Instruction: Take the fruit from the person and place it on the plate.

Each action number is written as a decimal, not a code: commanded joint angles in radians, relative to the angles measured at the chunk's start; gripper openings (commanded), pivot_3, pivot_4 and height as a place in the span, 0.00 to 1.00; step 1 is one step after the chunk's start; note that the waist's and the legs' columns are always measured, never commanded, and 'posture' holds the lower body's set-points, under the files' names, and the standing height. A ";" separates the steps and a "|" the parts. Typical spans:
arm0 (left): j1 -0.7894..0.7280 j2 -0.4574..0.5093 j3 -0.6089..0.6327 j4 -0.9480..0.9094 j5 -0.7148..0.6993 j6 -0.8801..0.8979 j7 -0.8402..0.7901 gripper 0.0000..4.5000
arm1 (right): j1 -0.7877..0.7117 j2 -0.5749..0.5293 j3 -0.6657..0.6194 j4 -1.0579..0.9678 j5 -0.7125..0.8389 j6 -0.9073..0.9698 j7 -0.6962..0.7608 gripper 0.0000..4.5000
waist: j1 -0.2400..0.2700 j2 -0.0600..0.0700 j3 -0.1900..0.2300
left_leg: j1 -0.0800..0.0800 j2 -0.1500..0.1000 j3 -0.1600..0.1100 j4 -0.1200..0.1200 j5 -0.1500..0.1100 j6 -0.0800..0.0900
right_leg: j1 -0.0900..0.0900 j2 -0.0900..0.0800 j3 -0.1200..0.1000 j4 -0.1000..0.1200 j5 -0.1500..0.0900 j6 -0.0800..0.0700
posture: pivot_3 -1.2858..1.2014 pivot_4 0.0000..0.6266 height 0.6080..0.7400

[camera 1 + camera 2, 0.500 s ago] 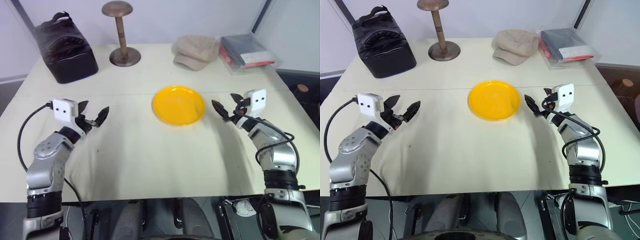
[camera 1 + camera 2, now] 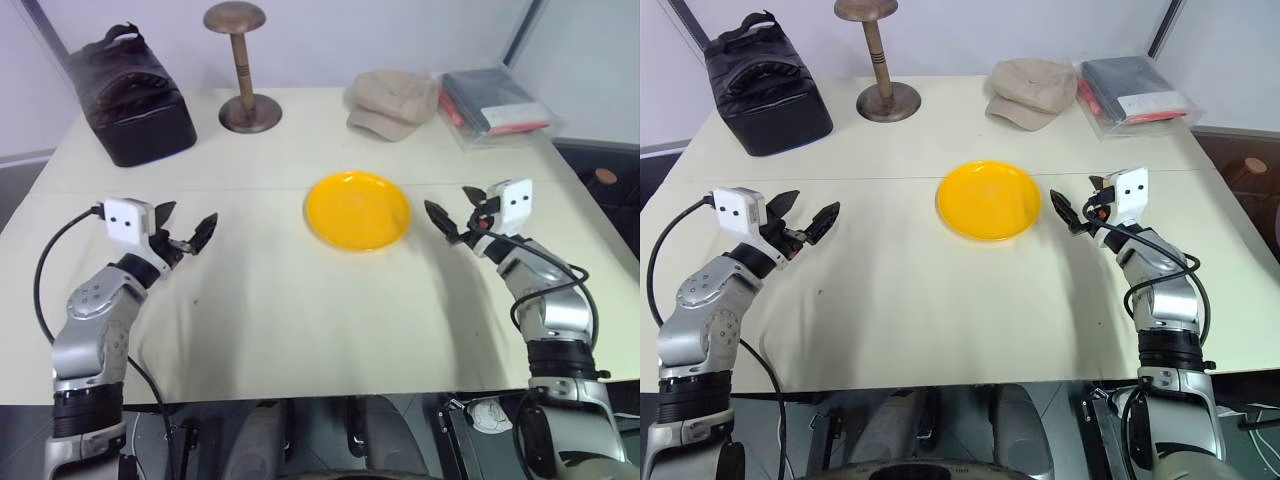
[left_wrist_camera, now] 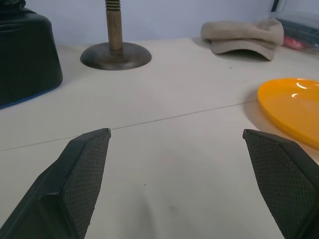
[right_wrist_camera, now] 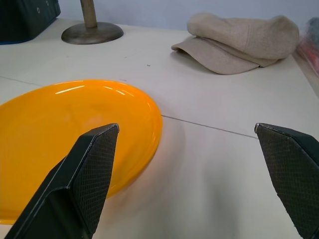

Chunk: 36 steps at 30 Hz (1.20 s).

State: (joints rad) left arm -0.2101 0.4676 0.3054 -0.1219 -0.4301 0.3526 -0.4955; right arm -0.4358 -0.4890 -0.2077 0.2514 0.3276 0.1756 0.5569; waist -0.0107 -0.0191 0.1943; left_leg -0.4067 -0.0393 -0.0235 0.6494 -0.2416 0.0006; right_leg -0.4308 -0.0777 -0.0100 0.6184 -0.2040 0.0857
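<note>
From the head view, the round, shallow orange-yellow plate point(image 2: 358, 210) sits bare mid-table between the left gripper point(image 2: 187, 232) and right gripper point(image 2: 457, 215), both hovering with fingers spread and empty. The left wrist view shows the brown wooden stand point(image 3: 115, 47) far off. The right wrist view shows the beige fabric cap point(image 4: 239, 42) beyond the plate.

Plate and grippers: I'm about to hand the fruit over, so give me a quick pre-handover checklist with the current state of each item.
1. Plate empty and ready to receive: ok.
2. Left gripper open, holding nothing: ok.
3. Right gripper open, holding nothing: ok.
4. Table between grippers and plate free of obstacles: ok.
5. Cap, wooden stand, black bag and pouch away from the plate: ok.
6. Fruit being offered by a person: not ok, none in sight yet.
</note>
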 commanded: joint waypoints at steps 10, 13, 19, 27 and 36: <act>-0.009 0.016 0.009 -0.034 0.003 -0.017 0.000 0.99 | -0.008 -0.006 -0.024 -0.007 0.003 -0.025 -0.003 1.00 | 0.000 0.000 0.000 | 0.000 0.000 0.000 0.000 0.000 0.000 | 0.000 0.000 0.000 0.000 0.000 0.000 | 0.52 0.24 1.00; -0.010 0.016 0.008 -0.033 0.003 -0.017 -0.001 0.99 | -0.008 -0.007 -0.024 -0.007 0.002 -0.026 -0.003 1.00 | 0.000 0.000 0.000 | 0.000 0.000 0.000 0.000 0.000 0.000 | 0.000 0.000 0.000 0.000 0.000 0.000 | 0.52 0.24 1.00; -0.015 0.014 0.004 -0.028 0.006 -0.020 0.000 0.99 | -0.012 -0.009 -0.025 0.000 0.001 -0.029 -0.003 1.00 | 0.000 0.000 0.000 | 0.000 0.000 0.000 0.000 0.000 0.000 | 0.000 0.000 0.000 0.000 0.000 0.000 | 0.52 0.24 1.00; -0.019 0.010 0.003 -0.025 0.007 -0.024 0.000 0.99 | -0.017 -0.010 -0.025 0.004 0.000 -0.030 -0.002 1.00 | 0.000 0.000 0.000 | 0.000 0.000 0.000 0.000 0.000 0.000 | 0.000 0.000 0.000 0.000 0.000 0.000 | 0.52 0.24 1.00; -0.020 0.010 0.002 -0.023 0.008 -0.026 0.000 0.99 | -0.019 -0.011 -0.024 0.005 -0.001 -0.030 -0.002 1.00 | 0.000 0.000 0.000 | 0.000 0.000 0.000 0.000 0.000 0.000 | 0.000 0.000 0.000 0.000 0.000 0.000 | 0.52 0.24 1.00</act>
State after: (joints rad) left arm -0.2118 0.4687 0.3029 -0.1217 -0.4237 0.3518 -0.4947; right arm -0.4361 -0.4892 -0.2077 0.2632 0.3269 0.1678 0.5564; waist -0.0107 -0.0191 0.1943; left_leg -0.4067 -0.0393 -0.0235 0.6494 -0.2416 0.0006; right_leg -0.4308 -0.0777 -0.0100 0.6184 -0.2039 0.0857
